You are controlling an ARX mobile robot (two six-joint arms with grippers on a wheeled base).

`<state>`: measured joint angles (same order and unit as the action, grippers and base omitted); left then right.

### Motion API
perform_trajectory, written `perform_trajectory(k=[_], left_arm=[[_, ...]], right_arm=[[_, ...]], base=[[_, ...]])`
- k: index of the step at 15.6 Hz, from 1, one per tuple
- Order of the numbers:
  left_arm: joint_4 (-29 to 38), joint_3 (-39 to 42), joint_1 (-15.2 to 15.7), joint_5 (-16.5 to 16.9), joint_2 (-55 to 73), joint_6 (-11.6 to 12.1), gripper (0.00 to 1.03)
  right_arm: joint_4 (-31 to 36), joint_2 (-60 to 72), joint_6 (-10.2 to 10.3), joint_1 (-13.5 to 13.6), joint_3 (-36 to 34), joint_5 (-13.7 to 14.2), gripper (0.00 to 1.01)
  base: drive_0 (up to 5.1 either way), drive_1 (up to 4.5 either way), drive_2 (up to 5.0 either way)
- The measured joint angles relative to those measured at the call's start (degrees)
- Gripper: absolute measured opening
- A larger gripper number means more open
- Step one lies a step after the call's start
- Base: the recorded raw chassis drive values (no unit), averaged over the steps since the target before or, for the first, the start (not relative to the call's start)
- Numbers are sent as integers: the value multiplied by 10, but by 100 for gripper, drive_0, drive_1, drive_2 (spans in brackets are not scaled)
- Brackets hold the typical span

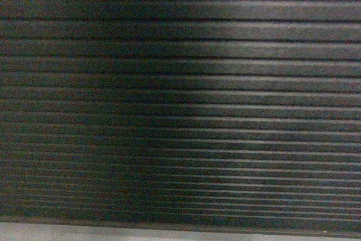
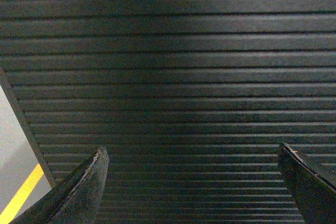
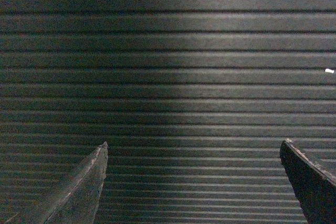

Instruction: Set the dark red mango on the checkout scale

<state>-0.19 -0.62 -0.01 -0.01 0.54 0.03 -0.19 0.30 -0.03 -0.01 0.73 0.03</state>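
Ribbed black front of the checkout (image 1: 180,83) fills all three views. My left claw (image 2: 191,182) and right claw (image 3: 193,182) both hang spread wide and empty, facing that front. Neither mango nor scale shows anywhere.

Shop setting, ribbed black checkout (image 1: 180,83) front, yellow floor line (image 2: 21,198)

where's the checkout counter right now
Its ribbed black front fills the head view and both wrist views, straight ahead of the open left gripper and right gripper. Its top is out of view.
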Motion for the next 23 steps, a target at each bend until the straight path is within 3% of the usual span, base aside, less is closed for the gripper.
perform_trajectory(k=[23], left_arm=[[-1, 0, 0, 0, 0, 0, 98]], right_arm=[[-1, 0, 0, 0, 0, 0, 98]], base=[[0, 0, 0]])
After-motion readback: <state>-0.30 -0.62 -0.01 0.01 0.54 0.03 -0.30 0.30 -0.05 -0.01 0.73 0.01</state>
